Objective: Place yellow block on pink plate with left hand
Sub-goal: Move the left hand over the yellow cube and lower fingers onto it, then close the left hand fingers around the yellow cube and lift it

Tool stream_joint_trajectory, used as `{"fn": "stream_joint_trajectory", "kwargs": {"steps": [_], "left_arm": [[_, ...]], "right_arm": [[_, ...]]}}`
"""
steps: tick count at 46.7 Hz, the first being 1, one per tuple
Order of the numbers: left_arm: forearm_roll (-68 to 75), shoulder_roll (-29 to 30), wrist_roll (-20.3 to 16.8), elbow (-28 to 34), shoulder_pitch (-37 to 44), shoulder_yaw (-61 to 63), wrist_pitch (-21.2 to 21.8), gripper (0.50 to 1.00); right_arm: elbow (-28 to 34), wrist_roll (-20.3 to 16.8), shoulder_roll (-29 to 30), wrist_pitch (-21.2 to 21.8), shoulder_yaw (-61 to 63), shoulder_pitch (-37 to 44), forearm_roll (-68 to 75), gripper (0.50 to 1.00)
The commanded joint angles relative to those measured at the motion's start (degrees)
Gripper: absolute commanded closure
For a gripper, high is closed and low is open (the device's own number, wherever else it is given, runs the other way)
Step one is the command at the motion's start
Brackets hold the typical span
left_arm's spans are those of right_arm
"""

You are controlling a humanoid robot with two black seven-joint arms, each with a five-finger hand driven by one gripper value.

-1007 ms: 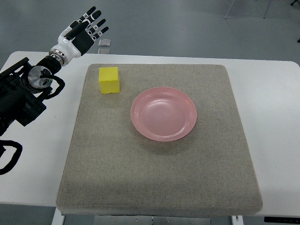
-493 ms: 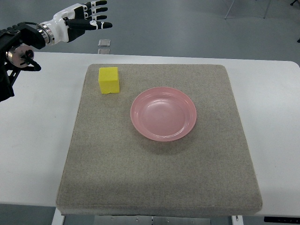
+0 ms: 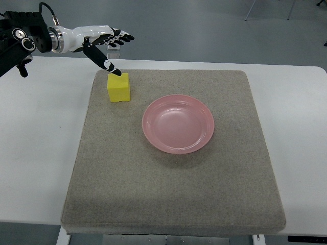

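Left hand open above the yellow block, nothing held.

The left hand (image 3: 102, 42) reaches in from the upper left, fingers spread, with its thumb (image 3: 104, 61) angled down so the tip shows at the far top edge of the yellow block (image 3: 118, 88). The block sits on the grey mat (image 3: 173, 178) near its far left corner, just left of the pink plate (image 3: 178, 123), which lies on the mat covering the white worktop (image 3: 41, 143).

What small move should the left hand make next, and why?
Probably lower and close the fingers around the block. The left hand is open, above and just behind the block, one fingertip at its top far edge, nothing grasped. The block sits on the mat, left of the empty plate.
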Motion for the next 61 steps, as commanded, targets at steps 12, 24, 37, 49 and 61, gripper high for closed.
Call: {"fn": "stream_joint_trajectory", "kwargs": {"steps": [12, 24, 37, 49, 61], "left_arm": [[12.53, -0.72, 0.01, -1.69, 1.03, 0.53, 2.20, 0.506], [15.00, -3.62, 0.01, -1.08, 2.26, 7.29, 10.46, 0.508], [22.29, -5.82, 0.10, -0.72, 3.84, 7.65, 12.58, 0.519], [24.31, -5.91, 0.19, 0.07, 3.84, 7.65, 12.66, 0.656], [24.84, -5.82, 0.72, 0.15, 3.75, 7.65, 12.66, 0.763]], "right_arm": [[0.02, 0.00, 0.00, 0.02, 0.00, 0.00, 0.00, 0.576], [-0.07, 0.00, 0.00, 0.02, 0.00, 0.00, 0.00, 0.576], [-0.07, 0.00, 0.00, 0.02, 0.00, 0.00, 0.00, 0.576], [-0.07, 0.00, 0.00, 0.02, 0.00, 0.00, 0.00, 0.576], [0.02, 0.00, 0.00, 0.02, 0.00, 0.00, 0.00, 0.576]]}}
